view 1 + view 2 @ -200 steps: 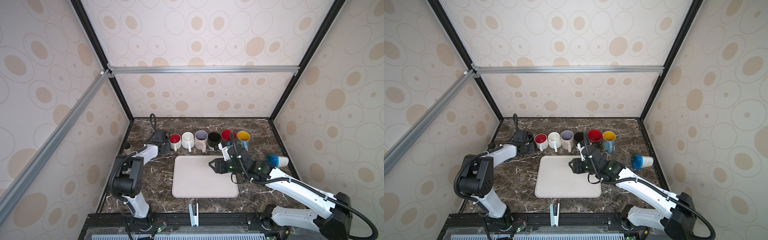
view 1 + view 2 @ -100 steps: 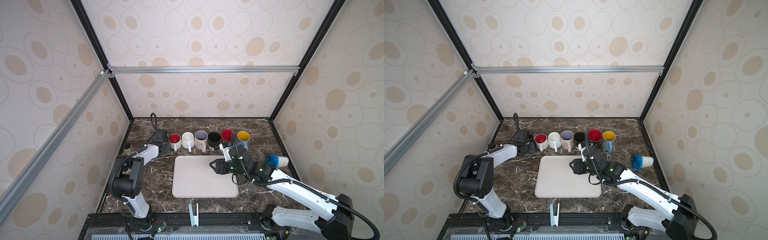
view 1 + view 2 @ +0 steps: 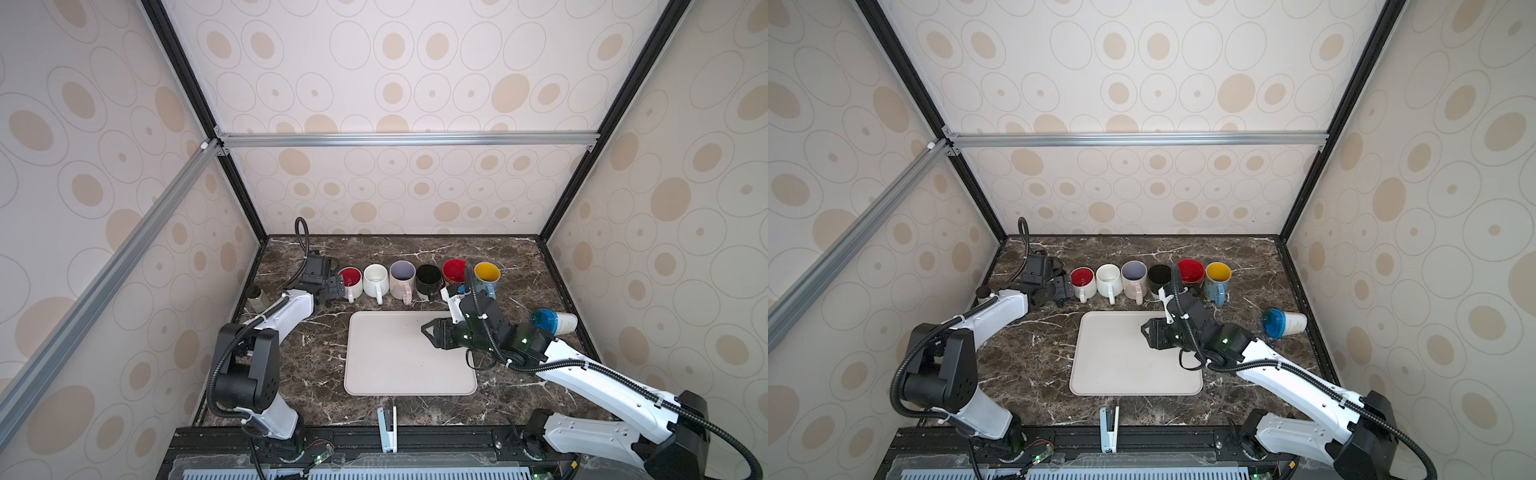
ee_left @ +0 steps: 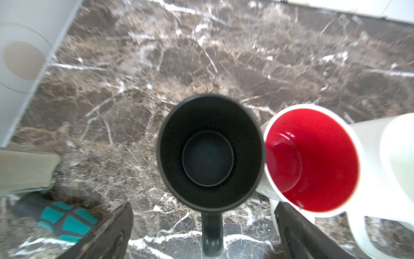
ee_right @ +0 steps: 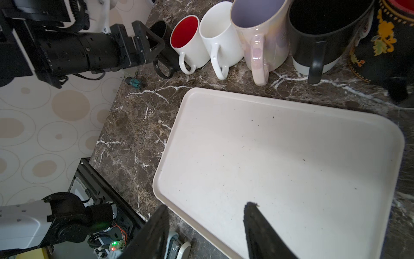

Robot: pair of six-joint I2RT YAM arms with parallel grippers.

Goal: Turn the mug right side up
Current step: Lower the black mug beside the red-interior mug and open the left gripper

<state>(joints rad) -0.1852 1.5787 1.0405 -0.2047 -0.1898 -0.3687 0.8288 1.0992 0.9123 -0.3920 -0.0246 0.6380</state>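
Left wrist, black mug (image 4: 208, 157), red-lined mug (image 4: 313, 159) beside

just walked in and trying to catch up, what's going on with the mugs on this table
The left tool stands open around a black mug, gripping nothing. That mug sits upright on the marble counter, beside the red-lined mug at the left end of the row. The right tool hovers over the white tray, jaws apart and empty. The mug looks already right side up.

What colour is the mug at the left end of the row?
The mug is all black; left wrist view shows it best.
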